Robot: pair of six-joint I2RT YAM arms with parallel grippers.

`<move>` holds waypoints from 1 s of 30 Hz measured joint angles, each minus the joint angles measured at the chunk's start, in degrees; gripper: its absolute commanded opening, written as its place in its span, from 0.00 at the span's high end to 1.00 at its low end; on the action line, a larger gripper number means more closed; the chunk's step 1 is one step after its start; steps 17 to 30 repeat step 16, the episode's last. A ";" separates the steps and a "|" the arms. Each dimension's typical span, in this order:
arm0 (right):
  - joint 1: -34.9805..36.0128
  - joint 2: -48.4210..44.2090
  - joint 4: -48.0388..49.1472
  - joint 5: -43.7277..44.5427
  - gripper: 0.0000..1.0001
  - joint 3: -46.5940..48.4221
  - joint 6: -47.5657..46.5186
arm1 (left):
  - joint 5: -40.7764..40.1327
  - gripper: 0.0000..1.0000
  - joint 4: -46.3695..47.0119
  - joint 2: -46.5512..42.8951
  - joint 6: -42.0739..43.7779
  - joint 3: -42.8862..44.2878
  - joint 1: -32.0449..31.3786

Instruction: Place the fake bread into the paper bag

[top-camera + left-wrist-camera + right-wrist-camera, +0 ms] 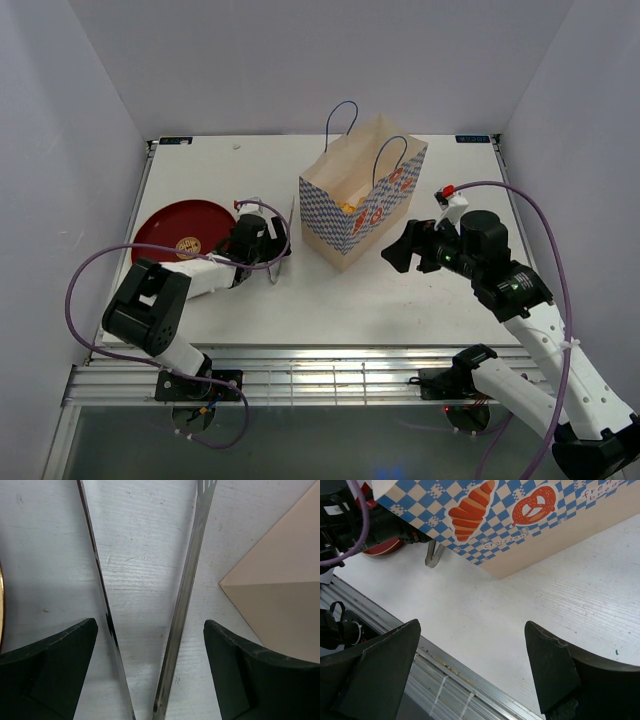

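Fake bread [347,207] in the twelve-o'clock paper bag [335,228] is judged light, slippery, best pinched mid-body; left fingers [50,672] and right fingers [375,675] are spread.

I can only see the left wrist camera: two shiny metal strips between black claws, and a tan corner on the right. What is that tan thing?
Observer: It's a corner of the paper bag, which stands upright with its mouth open.
Operator: Is there anything inside it?
Observer: Yes. From above, an orange piece of fake bread shows in the opening.
Operator: What is the other arm doing?
Observer: The right gripper is open and empty, and it points at the bag's printed side.
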 measured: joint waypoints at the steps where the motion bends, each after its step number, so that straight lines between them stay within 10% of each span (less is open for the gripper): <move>1: -0.02 0.00 0.04 0.15 0.10 -0.46 0.02 | 0.09 0.02 -0.50 -0.72 -0.02 -0.13 0.00; 16: -0.07 -2.10 7.32 6.03 0.10 -17.22 6.32 | 11.10 0.02 -3.52 -23.69 -12.57 -6.71 0.13; 30: -0.07 -2.10 7.32 6.03 0.10 -17.22 6.32 | 11.10 0.02 -3.52 -23.69 -12.57 -6.71 0.13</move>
